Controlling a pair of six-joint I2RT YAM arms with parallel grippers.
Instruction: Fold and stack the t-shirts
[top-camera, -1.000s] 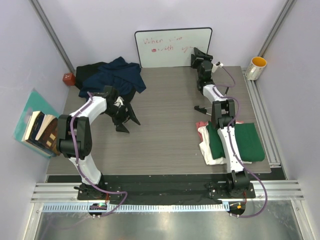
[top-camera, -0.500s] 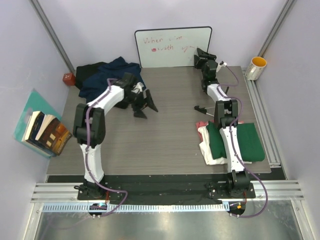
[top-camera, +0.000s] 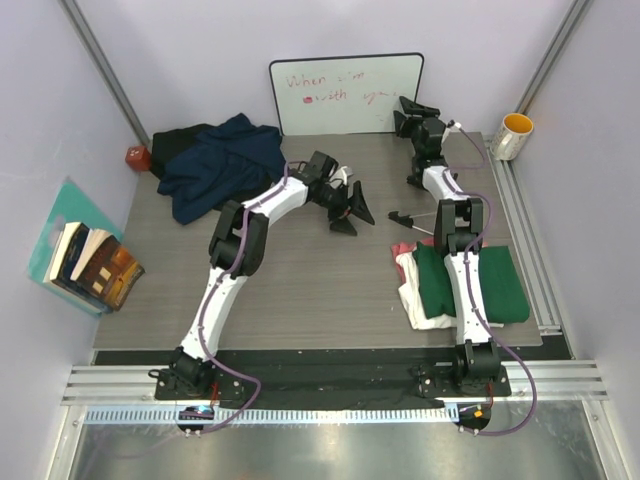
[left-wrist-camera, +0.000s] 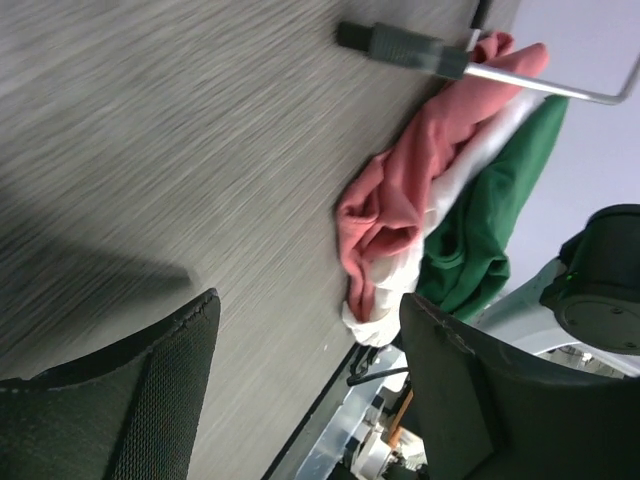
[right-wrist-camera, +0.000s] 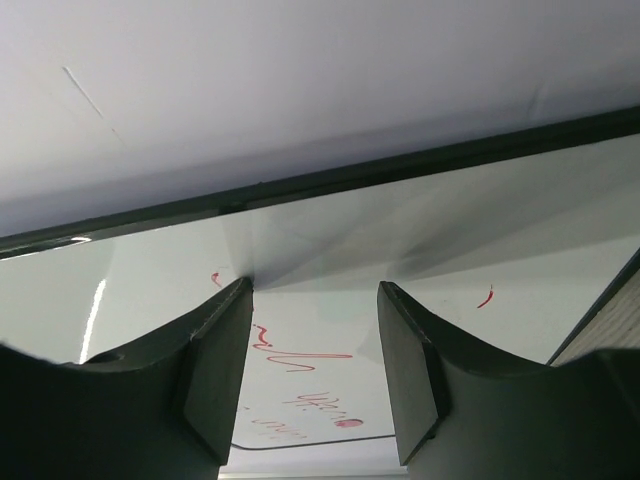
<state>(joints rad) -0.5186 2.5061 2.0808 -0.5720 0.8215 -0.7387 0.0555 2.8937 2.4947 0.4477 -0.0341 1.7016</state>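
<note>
Your left gripper (top-camera: 352, 216) and right gripper (right-wrist-camera: 313, 340) show spread, empty jaws; pinch the navy t-shirt (top-camera: 228, 160) alone, one layer.

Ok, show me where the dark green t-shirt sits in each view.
Top external: the dark green t-shirt lies on top of the stack, at right.
Left wrist: right of centre, beyond the pink-red t-shirt.
Right wrist: not in it.
Shared landmark: the black-handled tool, which lies just off the stack in both of those views.
</note>
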